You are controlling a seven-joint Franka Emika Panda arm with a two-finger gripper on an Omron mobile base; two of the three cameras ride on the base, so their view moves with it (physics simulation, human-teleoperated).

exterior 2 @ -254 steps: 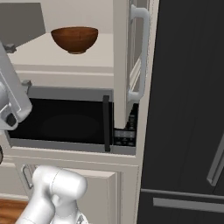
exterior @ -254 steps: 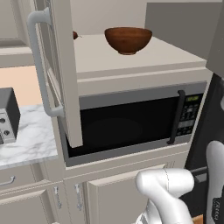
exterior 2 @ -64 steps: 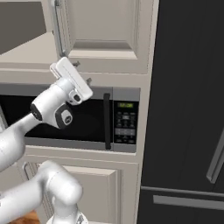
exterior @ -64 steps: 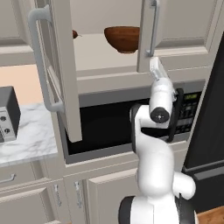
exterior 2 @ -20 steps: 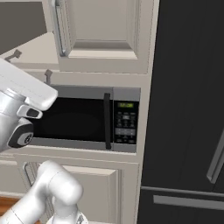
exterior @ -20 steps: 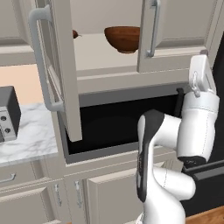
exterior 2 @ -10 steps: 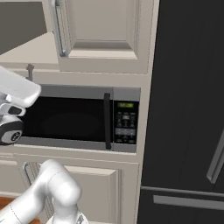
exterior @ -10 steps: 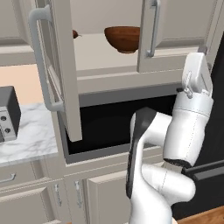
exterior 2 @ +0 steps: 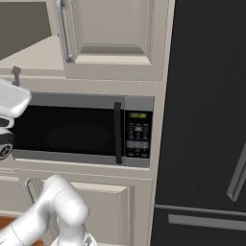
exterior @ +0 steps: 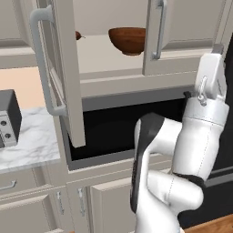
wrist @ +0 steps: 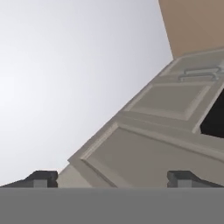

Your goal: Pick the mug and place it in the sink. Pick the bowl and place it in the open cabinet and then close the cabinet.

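Observation:
The dark reddish-brown wooden bowl (exterior: 129, 40) rests on the shelf inside the beige upper cabinet (exterior: 113, 77), above the black microwave (exterior 2: 81, 129). The cabinet's left door (exterior: 63, 73) hangs wide open, while its right door (exterior 2: 115, 33) is swung to, shut or nearly so. My gripper (exterior: 217, 47) points upward at the right of the cabinet, below and to the right of the bowl and apart from it. In the hand view the gripper (wrist: 111, 179) is open with nothing between its fingertips (wrist: 41, 178), facing beige door panels. The mug and the sink are out of view.
A small brown-orange round object (exterior: 79, 35) lies at the back of the shelf. A toaster (exterior: 7, 118) stands on the marble counter (exterior: 27, 148) at the left. The black fridge (exterior 2: 206, 120) borders the microwave on the right. Lower cabinets (exterior: 50, 205) run beneath.
Since the oldest frames the right door has been swung to and the arm has then moved back from it. Over the last second the hand has drifted only slightly.

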